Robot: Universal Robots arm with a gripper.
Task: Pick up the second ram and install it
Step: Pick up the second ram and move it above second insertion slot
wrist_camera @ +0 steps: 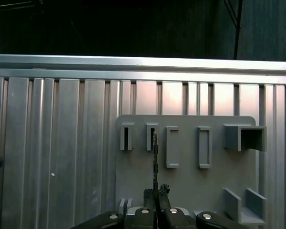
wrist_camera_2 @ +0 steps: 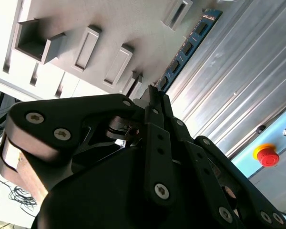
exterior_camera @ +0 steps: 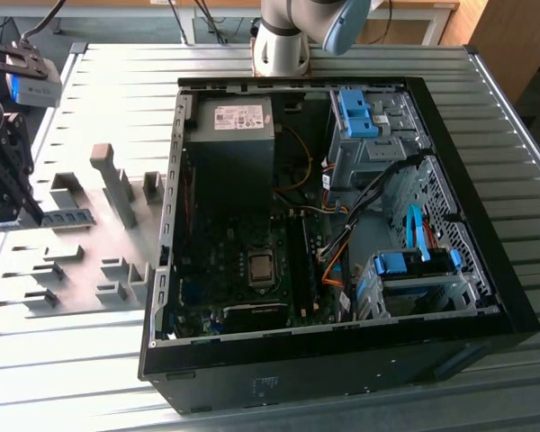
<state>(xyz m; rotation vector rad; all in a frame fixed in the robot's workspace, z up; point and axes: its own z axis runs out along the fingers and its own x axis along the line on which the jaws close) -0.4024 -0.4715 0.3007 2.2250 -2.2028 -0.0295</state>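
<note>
**Second ram** [wrist_camera_2: 186, 47]: slim blue memory stick with black chips. It is held edge-up over the grey fixture plate [wrist_camera: 188, 188] on the slatted tabletop [wrist_camera: 62, 143]. The gripper [wrist_camera: 156, 191] jaws are clamped on one end. It is judged light, stiff and fragile, best gripped by the flat faces near an end.

**Robotics laboratory or test workshop arranged as an assembly cell.** An open desktop computer case [exterior_camera: 342, 369] lies on its side on a slotted aluminium-profile table [exterior_camera: 72, 360]. The base of a robot arm [exterior_camera: 283, 45] is mounted just behind the case's far wall. To the exterior view's left of the case, a grey fixture plate [exterior_camera: 81, 252] with moulded part holders rests on the same table. Wooden furniture [exterior_camera: 508, 45] stands beyond the case. In the second wrist view, a red emergency-stop button [wrist_camera_2: 267, 156] sits on a blue panel and loose cables [wrist_camera_2: 9, 200] lie on the floor. Their places relative to the case cannot be told.
</note>
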